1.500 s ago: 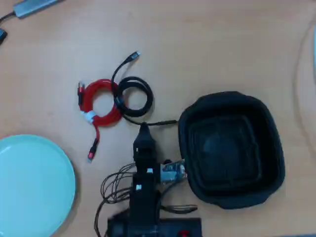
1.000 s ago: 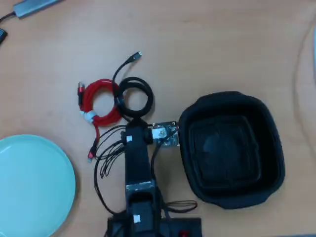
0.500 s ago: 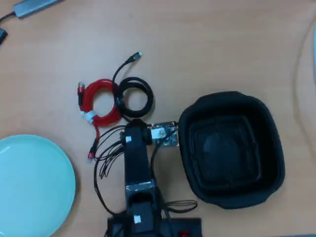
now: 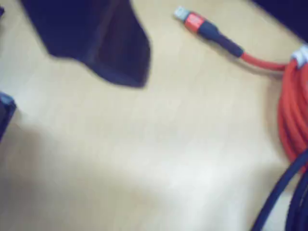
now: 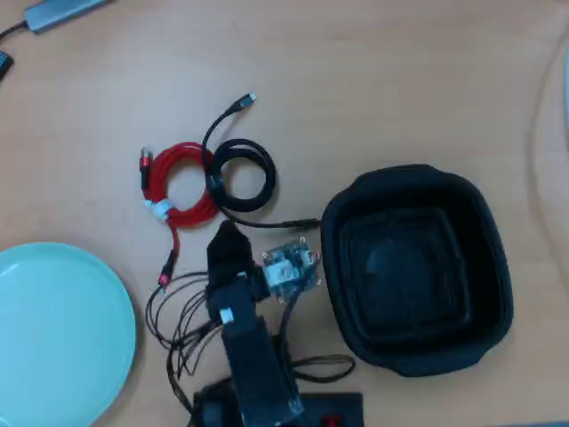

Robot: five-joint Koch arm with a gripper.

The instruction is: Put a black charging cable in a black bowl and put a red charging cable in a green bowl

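I count two coiled cables and two bowls on the wooden tabletop (image 5: 373,80). The red charging cable (image 5: 182,187) lies in one round coil, bound by a white tie on its lower left side in the overhead view; one of its dark-red plug ends sits at the coil's upper left, the other trails down towards my wiring. Just to its right, rim touching rim, lies the black charging cable (image 5: 242,175), also one round coil, with one loose end curving up to a small silver plug and the other running right towards the black bowl (image 5: 498,267). That bowl, squarish with rounded corners, stands to the right of my arm and holds nothing. The green bowl (image 5: 53,334), pale mint and shallow, sits at the lower left edge, well apart from both coils, and is likewise bare.

My pincer (image 5: 227,238) hovers just below the two coils, nearer the black one, holding neither. In the overhead view I cannot tell whether its jaws are apart or together, and the wrist view is too blurred to settle it; there I see the red coil (image 4: 293,115) at the right edge, with one plug stretched out over the tabletop
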